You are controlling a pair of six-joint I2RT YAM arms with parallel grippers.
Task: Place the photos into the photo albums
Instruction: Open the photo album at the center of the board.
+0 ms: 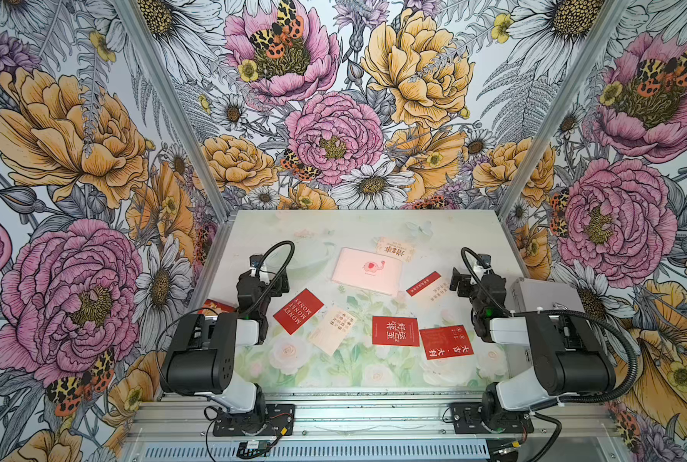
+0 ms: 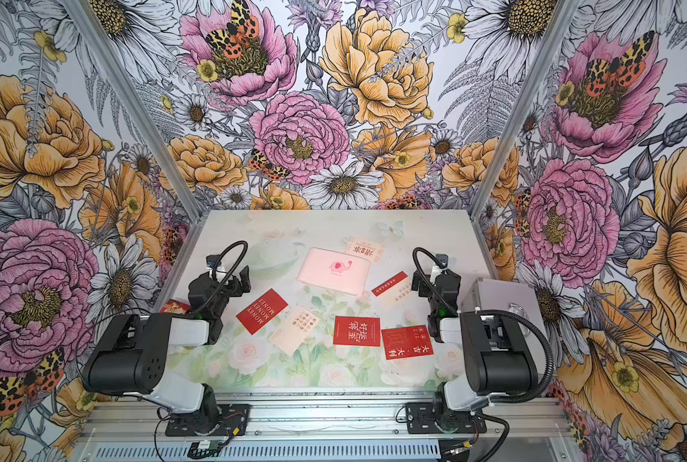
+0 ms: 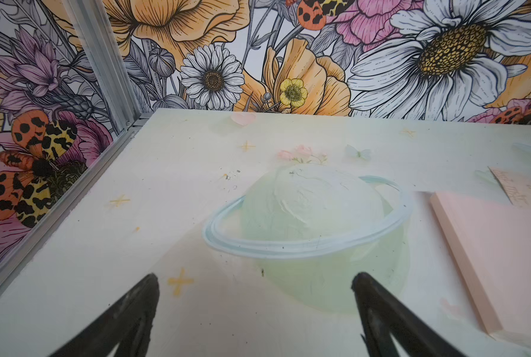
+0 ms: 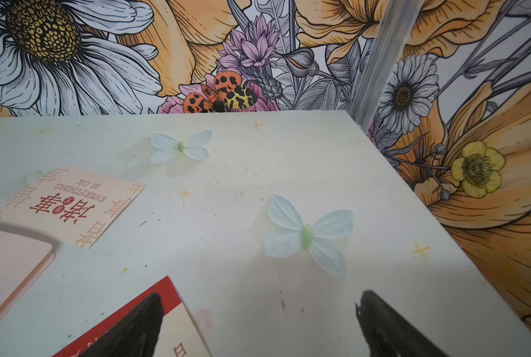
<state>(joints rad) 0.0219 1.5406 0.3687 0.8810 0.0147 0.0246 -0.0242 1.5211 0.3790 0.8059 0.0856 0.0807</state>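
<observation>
The pale pink photo album [image 1: 367, 270] [image 2: 333, 270] lies shut at mid-table, elephant side up. Several photos lie flat around it: a red MONEY card [image 1: 298, 311], a cream card [image 1: 332, 330], two red cards [image 1: 395, 331] [image 1: 446, 342], a red-and-cream card [image 1: 429, 286] and a cream card [image 4: 69, 204] behind the album. My left gripper [image 1: 269, 272] [image 3: 254, 278] hovers open over bare table left of the album [image 3: 505, 247]. My right gripper [image 1: 467, 272] [image 4: 259, 296] is open and empty, one finger above the red-and-cream card [image 4: 183, 330].
A silver metal case [image 1: 545, 296] sits at the table's right edge beside the right arm. A small red item [image 1: 215, 307] lies at the left edge, partly hidden by the left arm. Floral walls enclose the table on three sides.
</observation>
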